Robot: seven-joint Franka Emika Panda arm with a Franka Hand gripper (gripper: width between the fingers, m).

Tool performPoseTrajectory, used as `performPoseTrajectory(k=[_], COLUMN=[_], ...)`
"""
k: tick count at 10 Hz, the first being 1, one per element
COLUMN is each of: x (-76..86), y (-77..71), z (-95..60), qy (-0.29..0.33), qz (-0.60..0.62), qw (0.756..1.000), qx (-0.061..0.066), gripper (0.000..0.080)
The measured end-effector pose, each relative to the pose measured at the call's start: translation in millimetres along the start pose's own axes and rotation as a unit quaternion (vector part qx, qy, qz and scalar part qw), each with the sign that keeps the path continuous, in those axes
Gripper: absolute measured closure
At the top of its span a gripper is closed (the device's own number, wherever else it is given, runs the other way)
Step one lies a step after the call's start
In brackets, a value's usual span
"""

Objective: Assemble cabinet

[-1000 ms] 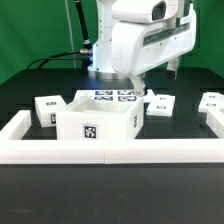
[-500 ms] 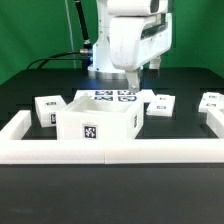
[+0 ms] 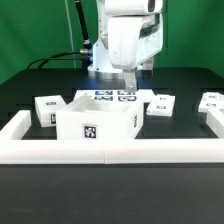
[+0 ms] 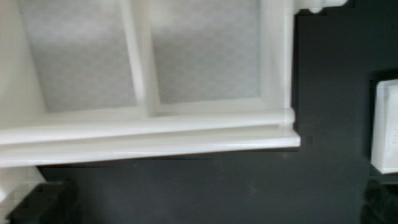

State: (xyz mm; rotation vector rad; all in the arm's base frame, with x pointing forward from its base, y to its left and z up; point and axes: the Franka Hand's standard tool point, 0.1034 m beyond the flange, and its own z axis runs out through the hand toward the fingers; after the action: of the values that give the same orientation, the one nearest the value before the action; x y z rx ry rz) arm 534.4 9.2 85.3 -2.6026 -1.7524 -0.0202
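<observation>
The cabinet body (image 3: 95,120), an open-topped white box with a square tag on its front, stands on the black table near the front rail. In the wrist view the cabinet body (image 4: 160,70) shows from above, with a divider between two bays. Three small white tagged blocks lie loose on the table: one beside the body on the exterior view's left (image 3: 47,108), one on the right (image 3: 160,103), one far right (image 3: 212,102). One block's edge (image 4: 386,120) shows in the wrist view. My gripper (image 3: 130,82) hangs behind the body, empty, with its jaws wide apart.
The marker board (image 3: 115,96) lies flat behind the cabinet body. A low white rail (image 3: 110,152) borders the table's front and both sides. Cables run at the back on the exterior view's left.
The arm's hand has turned and shifted toward the exterior view's left, ending above bare table just behind the cabinet body. The parts on the table have not moved.
</observation>
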Motion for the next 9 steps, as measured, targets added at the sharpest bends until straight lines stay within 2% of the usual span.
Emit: performPoseTrajectory(k=[1,3,5,8,9], x=[-6.5,-23.6,-38.4,-40.0,-39.2], y=[-2.7,-10.2,-14.2,-30.0,-36.3], z=[1.7,7.8,14.7,34.0,38.8], qy=[-0.001,0.001,-0.002,0.001,0.001], qz=[-0.014,-0.034,-0.03,-0.028,-0.027], qw=[1.0,0.999,1.0,1.0,1.0], qx=[0.003,-0.002,0.007,0.01,0.014], gripper=[0.0002,0.0002,0.0002,0.0002,0.0002])
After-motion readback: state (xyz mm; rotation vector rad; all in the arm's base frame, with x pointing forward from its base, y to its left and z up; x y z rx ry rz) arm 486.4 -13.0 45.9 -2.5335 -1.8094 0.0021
